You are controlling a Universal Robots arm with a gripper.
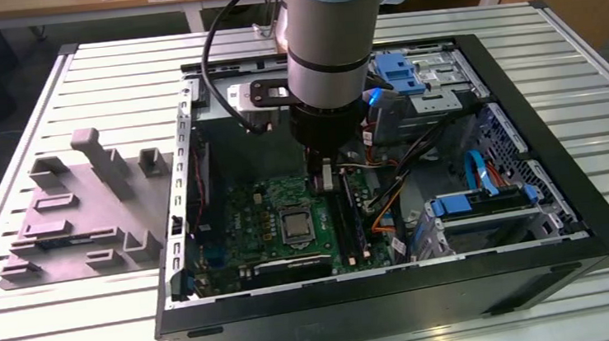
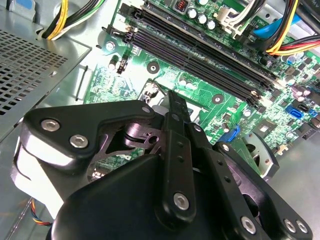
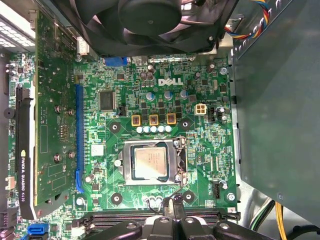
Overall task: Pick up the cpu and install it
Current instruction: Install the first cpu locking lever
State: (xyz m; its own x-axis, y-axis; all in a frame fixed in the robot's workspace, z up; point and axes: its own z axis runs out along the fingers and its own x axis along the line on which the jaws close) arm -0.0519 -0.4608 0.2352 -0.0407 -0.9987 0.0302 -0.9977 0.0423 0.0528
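Note:
The cpu (image 3: 150, 163) is a pale silvery square lying flat inside the metal frame of the socket (image 3: 131, 165) on the green motherboard (image 3: 200, 150). In the exterior view the cpu (image 1: 294, 225) sits mid-board inside the open computer case (image 1: 404, 294). My gripper (image 1: 326, 185) hangs above the board, just behind the socket and slightly toward the exterior view's right. In the first wrist view the gripper (image 3: 172, 204) stands over the dark memory slots (image 3: 125, 218) beside the socket. Its fingers look shut with nothing between them. The gripper (image 2: 172, 97) also shows in the second wrist view.
A black fan (image 3: 150, 20), an upright graphics card (image 3: 50, 125) and a grey metal box (image 3: 275, 125) surround the socket. Cables (image 1: 394, 187) and blue-tabbed drive bays (image 1: 401, 71) crowd the case's right side. A grey fixture (image 1: 77, 215) lies on the slatted table outside the case.

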